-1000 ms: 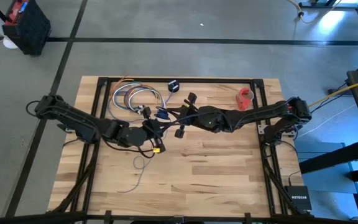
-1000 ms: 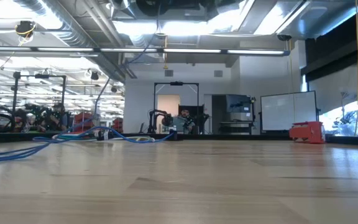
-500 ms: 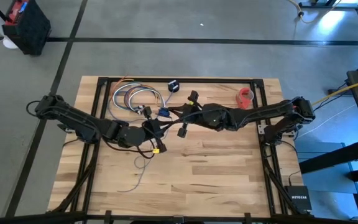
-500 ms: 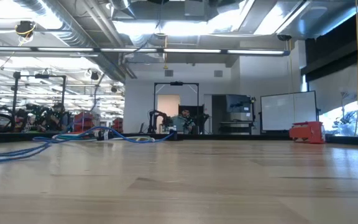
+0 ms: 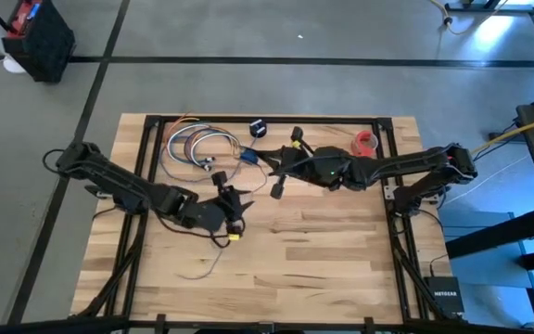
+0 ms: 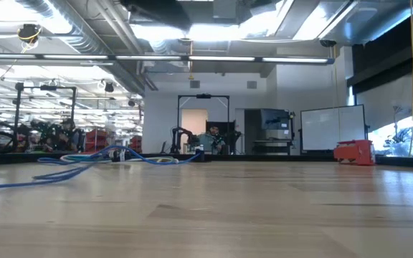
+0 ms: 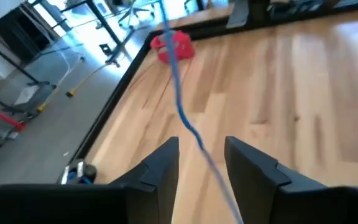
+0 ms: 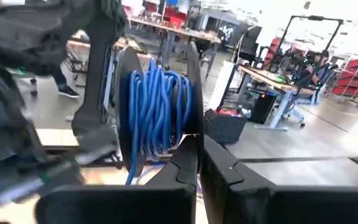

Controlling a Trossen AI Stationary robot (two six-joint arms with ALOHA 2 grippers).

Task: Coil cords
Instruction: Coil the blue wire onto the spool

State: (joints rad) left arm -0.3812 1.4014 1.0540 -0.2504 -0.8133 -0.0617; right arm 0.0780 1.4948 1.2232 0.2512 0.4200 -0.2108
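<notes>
The cord is thin and blue. Part of it is wound into a coil (image 8: pixel 160 112) between black discs, seen small in the high view (image 5: pixel 248 156). My right gripper (image 8: pixel 199 163) reaches in from the table's right, shut at the coil (image 5: pixel 265 163). A free stretch of cord (image 7: pixel 182 112) runs through the gap of my open left gripper (image 7: pixel 202 155), left of the table's middle (image 5: pixel 227 198). Whether it touches a finger I cannot tell. The cord's loose tail (image 5: pixel 202 264) lies on the table near the front. My right gripper pinches the rim of the coil's black disc (image 8: pixel 195 132) between its two shut fingers. The fingers come about level from the table's right. The coil stands on edge beyond the fingertips, clear of the table, with cord trailing down from it.
A bundle of multicoloured looped wires (image 5: pixel 197 144) and a separate black disc (image 5: pixel 258 128) lie at the far left of the table. A red object (image 5: pixel 366 144) sits at the far right. Blue cord (image 6: pixel 84 158) trails over the far table surface in the low view.
My left gripper has opened and let go of the cord, which now runs loose between its fingers. My right gripper has drawn back toward the table's right and far edges, carrying the coil with it.
</notes>
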